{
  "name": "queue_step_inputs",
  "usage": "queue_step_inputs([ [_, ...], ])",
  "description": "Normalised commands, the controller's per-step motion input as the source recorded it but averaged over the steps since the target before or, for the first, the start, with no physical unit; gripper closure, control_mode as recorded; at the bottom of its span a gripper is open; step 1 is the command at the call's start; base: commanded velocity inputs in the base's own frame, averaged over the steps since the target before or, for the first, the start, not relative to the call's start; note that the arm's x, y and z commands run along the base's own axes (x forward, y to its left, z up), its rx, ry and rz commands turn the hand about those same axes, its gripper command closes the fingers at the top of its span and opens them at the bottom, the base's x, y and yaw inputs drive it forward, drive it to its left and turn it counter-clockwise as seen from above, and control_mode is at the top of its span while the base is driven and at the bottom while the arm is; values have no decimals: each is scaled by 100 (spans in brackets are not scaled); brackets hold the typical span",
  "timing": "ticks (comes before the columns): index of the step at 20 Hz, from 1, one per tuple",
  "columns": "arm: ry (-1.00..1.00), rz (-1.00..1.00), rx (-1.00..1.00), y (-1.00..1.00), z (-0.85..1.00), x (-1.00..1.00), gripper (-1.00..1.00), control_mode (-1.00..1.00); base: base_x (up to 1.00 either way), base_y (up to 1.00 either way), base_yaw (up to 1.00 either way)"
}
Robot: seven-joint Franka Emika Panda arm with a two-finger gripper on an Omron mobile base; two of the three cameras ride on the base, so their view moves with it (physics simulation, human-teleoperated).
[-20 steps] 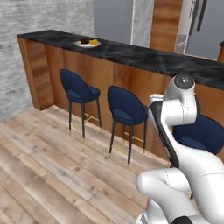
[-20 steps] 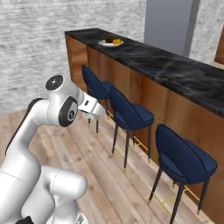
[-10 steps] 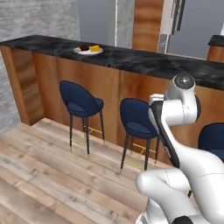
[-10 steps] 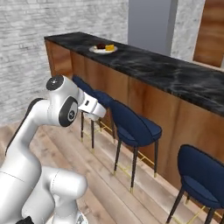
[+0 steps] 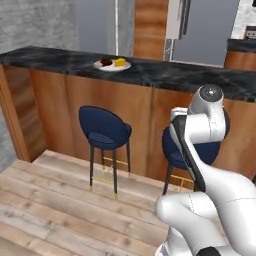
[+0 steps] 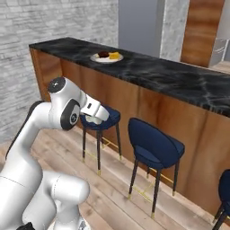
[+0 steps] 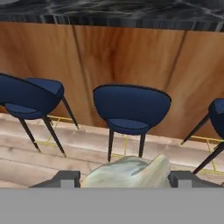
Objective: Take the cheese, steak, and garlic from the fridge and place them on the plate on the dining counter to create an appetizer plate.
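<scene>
The white plate (image 5: 100, 66) (image 6: 95, 59) sits on the dining counter (image 5: 175, 75) (image 6: 175, 78). On it lie the dark steak (image 5: 105, 62) (image 6: 103, 54) and the yellow cheese (image 5: 120, 62) (image 6: 115, 56) side by side. In the hand view my gripper (image 7: 124, 179) is shut on the pale garlic (image 7: 131, 170), which fills the gap between the two fingertips (image 7: 65, 178). The hand is held low in front of my arm, facing the counter's wood front (image 7: 131, 52). The fridge (image 5: 205, 30) stands behind the counter with its grey doors closed.
Navy stools (image 5: 105, 132) (image 6: 152, 143) (image 7: 131, 109) stand along the counter's wood front, between me and the plate. A second stool (image 5: 192, 150) is partly behind my arm. Wood plank floor lies in front, and a grey brick wall (image 6: 45, 22) is at the left.
The base has moved, so the whole scene has shifted: the counter and plate now stand nearer in the views. The gripper keeps its hold on the garlic.
</scene>
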Motion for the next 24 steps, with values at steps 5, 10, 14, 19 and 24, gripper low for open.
queue_step_inputs([
  [5,0,0,0,0,0,0,100,100,84,100,-30],
  [10,0,0,0,0,0,0,100,100,87,100,-30],
  [14,0,0,0,0,0,0,100,100,94,100,-30],
  [19,0,0,0,0,0,0,100,100,100,85,-29],
  [24,0,0,0,0,0,0,100,100,100,58,-27],
])
